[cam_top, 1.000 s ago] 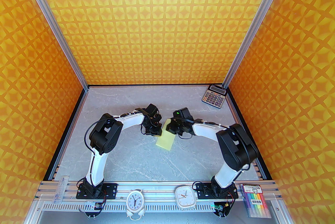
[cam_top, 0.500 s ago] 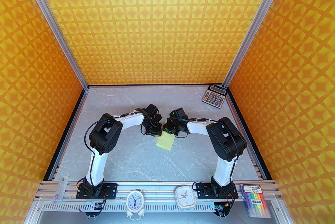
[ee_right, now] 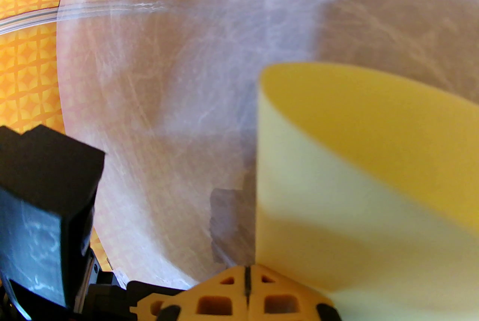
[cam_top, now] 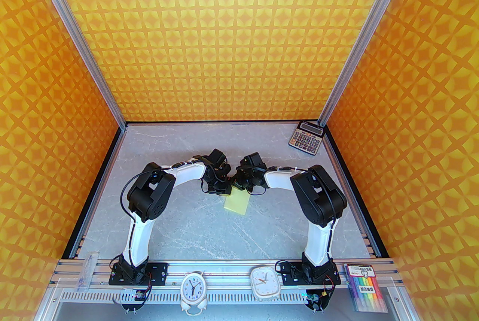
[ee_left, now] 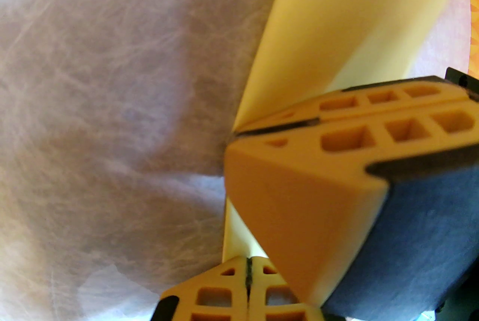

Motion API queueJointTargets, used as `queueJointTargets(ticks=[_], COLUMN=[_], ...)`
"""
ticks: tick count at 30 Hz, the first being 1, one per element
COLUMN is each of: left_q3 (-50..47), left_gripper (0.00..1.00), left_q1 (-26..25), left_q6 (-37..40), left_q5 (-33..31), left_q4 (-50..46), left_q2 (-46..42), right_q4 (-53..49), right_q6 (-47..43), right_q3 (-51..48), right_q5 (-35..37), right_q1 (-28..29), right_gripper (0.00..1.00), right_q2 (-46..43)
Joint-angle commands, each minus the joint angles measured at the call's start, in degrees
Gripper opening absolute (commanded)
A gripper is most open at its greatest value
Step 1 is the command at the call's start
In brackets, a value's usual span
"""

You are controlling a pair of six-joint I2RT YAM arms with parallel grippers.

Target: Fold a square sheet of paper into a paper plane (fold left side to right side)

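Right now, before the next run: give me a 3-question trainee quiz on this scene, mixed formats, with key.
1. True or false: the calculator lies at the near left corner of the table.
2. The square sheet of paper is: A) lying flat, untouched; B) curled over, pressed at its fold by the shut right gripper; C) crumpled into a ball.
3. Fill in: at the middle of the near rail stand two white ____.

Key: 1 false, it lies at the far right corner. 2 B. 3 clocks.
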Motion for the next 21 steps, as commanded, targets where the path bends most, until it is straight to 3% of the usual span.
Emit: queueJointTargets(ticks=[1,21], left_q3=[-3.74,-8.57], left_gripper=[0.0,0.0], left_q1=[-0.81,-3.28], left_q6=[-0.16,0.12], left_q5=[-0.87,-0.91], left_q4=[-2.22,-1.39], left_q2=[0.33,-0.83], right_q4=[-3.34,-11.11], right_q6=[-1.66,-6.39], right_q3=[2.5,15.37], right_q5=[3.93,4.05], right_q1=[-0.03,-5.24], right_gripper=[0.0,0.0], right_q2=[2.14,9.45])
